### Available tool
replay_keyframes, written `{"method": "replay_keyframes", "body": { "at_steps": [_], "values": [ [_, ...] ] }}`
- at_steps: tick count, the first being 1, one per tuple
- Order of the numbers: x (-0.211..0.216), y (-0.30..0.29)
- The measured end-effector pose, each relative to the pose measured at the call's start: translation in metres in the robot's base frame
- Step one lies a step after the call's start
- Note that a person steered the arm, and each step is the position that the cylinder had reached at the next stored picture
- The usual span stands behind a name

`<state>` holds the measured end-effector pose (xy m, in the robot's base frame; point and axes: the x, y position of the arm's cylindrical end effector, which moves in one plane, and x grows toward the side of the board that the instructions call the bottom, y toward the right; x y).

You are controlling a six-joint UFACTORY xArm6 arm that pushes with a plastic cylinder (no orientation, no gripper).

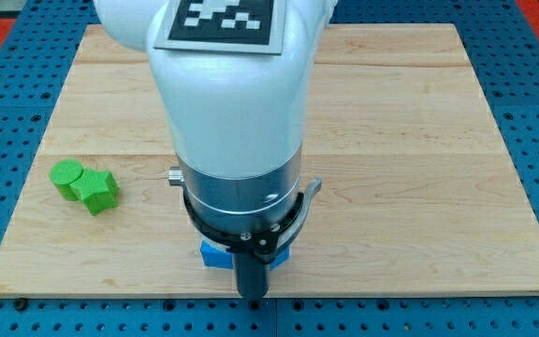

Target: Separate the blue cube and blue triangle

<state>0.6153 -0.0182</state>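
Blue blocks [215, 254] show only as small blue patches under the arm, near the board's bottom edge at centre. I cannot tell which is the cube and which the triangle, nor whether they touch. Another blue patch [281, 255] shows to the right of the rod. My tip [253, 296] is at the board's bottom edge, just below and between these blue patches. The white arm body [237, 103] hides most of the blue blocks.
A green round block [65, 177] and a green star-like block [99, 191] sit touching each other at the view's left. The wooden board [410, 140] lies on a blue perforated table. The arm covers the board's centre.
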Motion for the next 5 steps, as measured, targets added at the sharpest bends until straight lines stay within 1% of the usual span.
{"method": "replay_keyframes", "body": {
  "at_steps": [1,2,4,5],
  "values": [
    [-0.010,0.020],
    [-0.011,0.045],
    [-0.013,0.130],
    [-0.024,0.142]
  ]
}}
